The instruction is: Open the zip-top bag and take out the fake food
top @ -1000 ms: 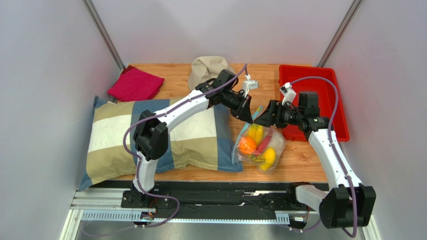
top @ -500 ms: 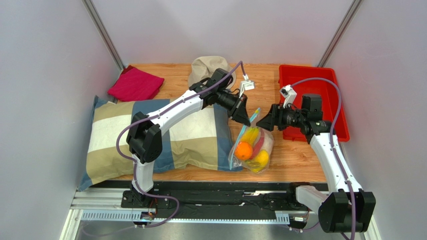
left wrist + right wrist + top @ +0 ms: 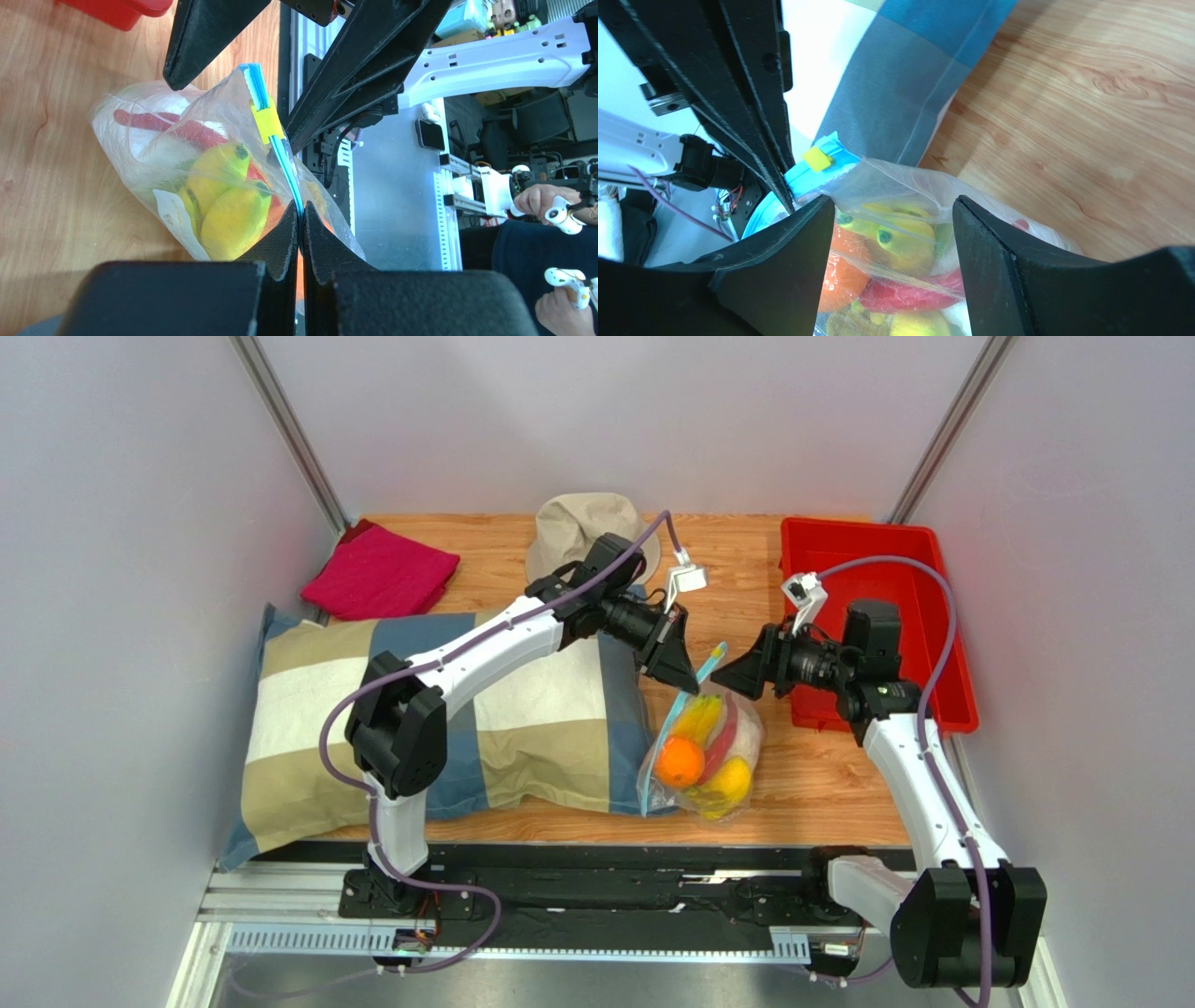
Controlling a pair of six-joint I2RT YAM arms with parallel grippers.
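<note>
The clear zip-top bag (image 3: pixel 704 745) hangs tilted over the wood table, its lower end resting by the pillow's corner. My left gripper (image 3: pixel 690 678) is shut on the bag's blue zip strip (image 3: pixel 281 150), just below a yellow slider (image 3: pixel 265 120). Inside is the fake food: a yellow banana (image 3: pixel 217 166), an orange (image 3: pixel 680 760), a red pepper (image 3: pixel 913 292) and a yellow fruit (image 3: pixel 730 781). My right gripper (image 3: pixel 892 210) is open, with one finger on each side of the bag's upper part below the strip. It faces the left gripper's fingers (image 3: pixel 749 91).
A striped pillow (image 3: pixel 421 714) lies on the left, touching the bag. Behind it are a red cloth (image 3: pixel 379 571) and a beige hat (image 3: pixel 589 529). A red tray (image 3: pixel 898 574) sits at the back right, just behind my right arm.
The left gripper has drawn the bag's top up and to the left, and the bag has slid toward the pillow. The right gripper has stayed almost in place and its jaws have narrowed somewhat.
</note>
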